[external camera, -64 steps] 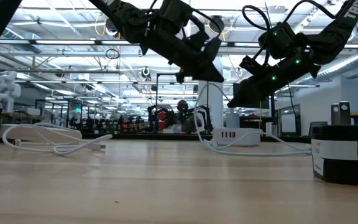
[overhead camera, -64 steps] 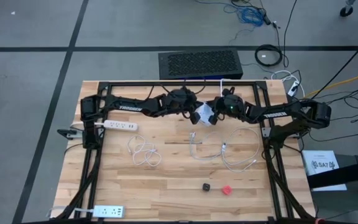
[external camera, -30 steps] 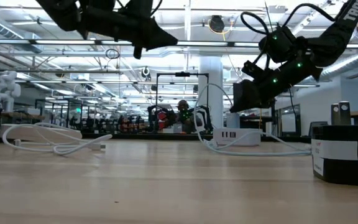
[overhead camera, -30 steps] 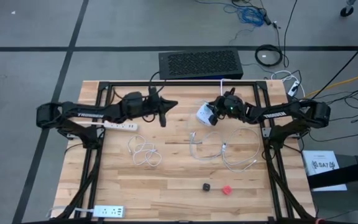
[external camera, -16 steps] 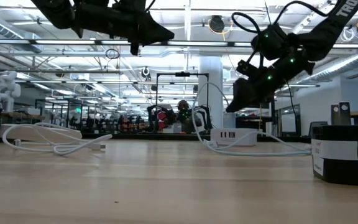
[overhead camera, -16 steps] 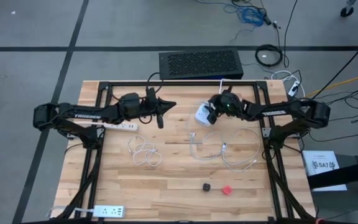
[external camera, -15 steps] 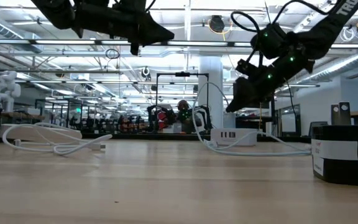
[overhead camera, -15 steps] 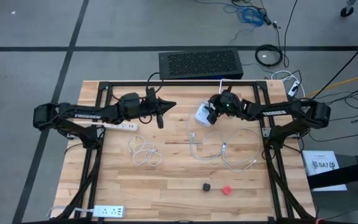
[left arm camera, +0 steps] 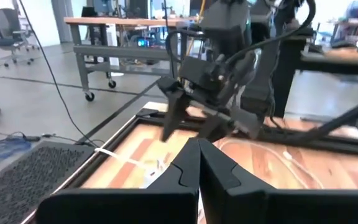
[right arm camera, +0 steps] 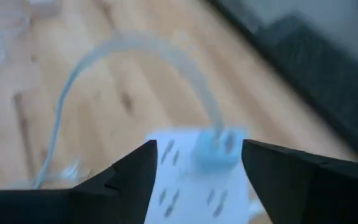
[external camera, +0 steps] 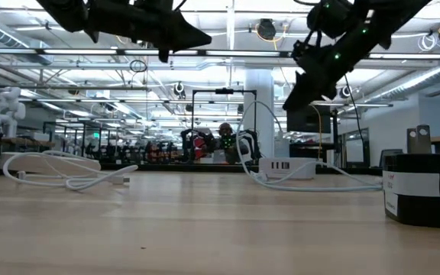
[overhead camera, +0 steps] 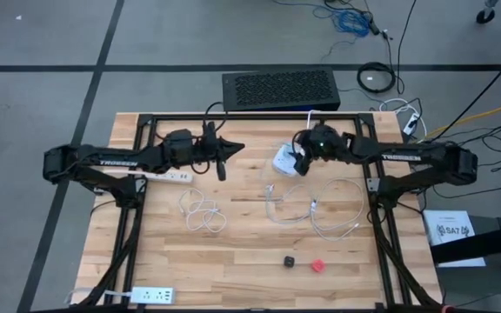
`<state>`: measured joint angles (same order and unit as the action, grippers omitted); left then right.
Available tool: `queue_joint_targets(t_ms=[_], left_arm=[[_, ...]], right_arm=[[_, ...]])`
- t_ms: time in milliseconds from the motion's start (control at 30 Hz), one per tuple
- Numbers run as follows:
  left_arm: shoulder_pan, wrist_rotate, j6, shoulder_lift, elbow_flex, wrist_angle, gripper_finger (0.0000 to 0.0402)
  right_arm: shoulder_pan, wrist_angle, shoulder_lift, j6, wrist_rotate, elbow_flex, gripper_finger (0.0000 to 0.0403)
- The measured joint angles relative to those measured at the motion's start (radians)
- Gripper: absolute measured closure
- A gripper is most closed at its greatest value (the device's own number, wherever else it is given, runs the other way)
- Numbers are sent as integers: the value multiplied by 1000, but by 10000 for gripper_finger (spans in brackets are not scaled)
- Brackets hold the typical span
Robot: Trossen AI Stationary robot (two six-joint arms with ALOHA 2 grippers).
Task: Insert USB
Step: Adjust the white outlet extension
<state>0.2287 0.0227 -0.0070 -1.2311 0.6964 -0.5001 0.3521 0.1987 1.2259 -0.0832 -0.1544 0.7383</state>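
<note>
A white USB charger block [overhead camera: 283,159] lies on the table near the far edge; it also shows in the low view [external camera: 289,168]. A white cable's plug [right arm camera: 215,146] sticks into the block's face [right arm camera: 191,190], and the cable [overhead camera: 277,204] arches away and lies in loops on the table. My right gripper [overhead camera: 300,160] is open and empty. It hangs above the block, with its fingers on either side of it in the right wrist view [right arm camera: 197,149], well clear of the table [external camera: 289,103]. My left gripper [overhead camera: 223,155] is shut and empty, held high to the left of the block [left arm camera: 199,149].
A white power strip [overhead camera: 168,176] lies under the left arm and another [overhead camera: 150,296] at the near left corner. A coiled white cable [overhead camera: 200,213] lies left of centre. A black cube [overhead camera: 289,260] and a red cube [overhead camera: 317,265] sit near the front. A black perforated box [overhead camera: 279,89] stands beyond the far edge.
My right gripper has risen away from the charger block, which stays on the table with the cable plugged in. Its arm has drawn back, with the elbow farther out to the right.
</note>
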Motion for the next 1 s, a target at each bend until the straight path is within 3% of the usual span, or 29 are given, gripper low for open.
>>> queue_joint_targets(t_ms=[100,233,367,467,633,1000], left_arm=[[-3,0,21,36,0,68,400],[-3,0,21,66,0,105,400],[-3,-6,21,68,1,130,400],[-3,-16,21,67,1,149,400],[-2,-24,15,67,-28,145,400],[3,-42,-5,67,-73,119,400]], right_arm=[[-50,72,14,-110,-3,-19,206],[-123,-24,106,-262,-38,-98,295],[-169,-117,232,-345,-186,-113,386],[-165,-148,289,-381,-247,-107,391],[-106,-77,295,-368,-254,-105,400],[156,177,171,-112,-235,-111,402]])
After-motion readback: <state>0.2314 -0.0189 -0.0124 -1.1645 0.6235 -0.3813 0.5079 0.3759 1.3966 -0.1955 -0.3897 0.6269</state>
